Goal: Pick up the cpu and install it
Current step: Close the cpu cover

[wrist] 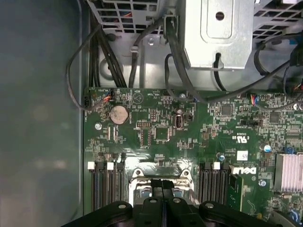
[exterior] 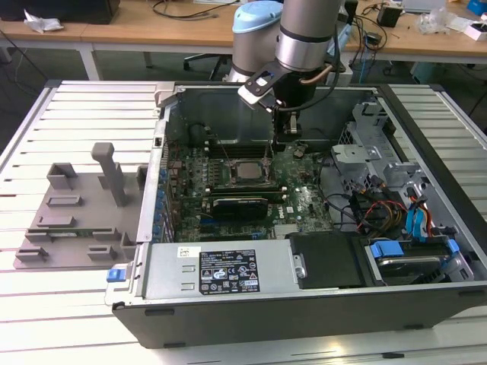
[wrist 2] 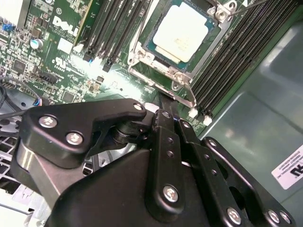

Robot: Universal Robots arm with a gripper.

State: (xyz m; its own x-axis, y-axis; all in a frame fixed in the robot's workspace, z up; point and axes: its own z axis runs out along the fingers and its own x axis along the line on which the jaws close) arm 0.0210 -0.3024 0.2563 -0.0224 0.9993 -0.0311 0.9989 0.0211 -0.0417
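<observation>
The cpu (wrist 2: 180, 32) is a pale silver square lying flat in the motherboard socket, ringed by a metal socket frame (wrist 2: 163, 75). In the exterior view the cpu (exterior: 245, 172) sits mid-board inside the open computer case. My gripper (exterior: 288, 146) hangs just off the socket towards the exterior view's right, slightly above the board. Its black fingers (wrist: 158, 189) are pressed together with nothing between them, and their tips (wrist 2: 163, 116) stand at the edge of the socket frame (wrist: 161, 172), apart from the cpu.
Memory slots (wrist 2: 236, 52) flank the socket on both sides. A grey plastic fixture tray (exterior: 76, 220) lies outside the case on the exterior view's left. Cables and a drive cage (exterior: 396, 205) crowd the case's right side. A metal bracket (wrist: 218, 33) and cables sit beyond the board.
</observation>
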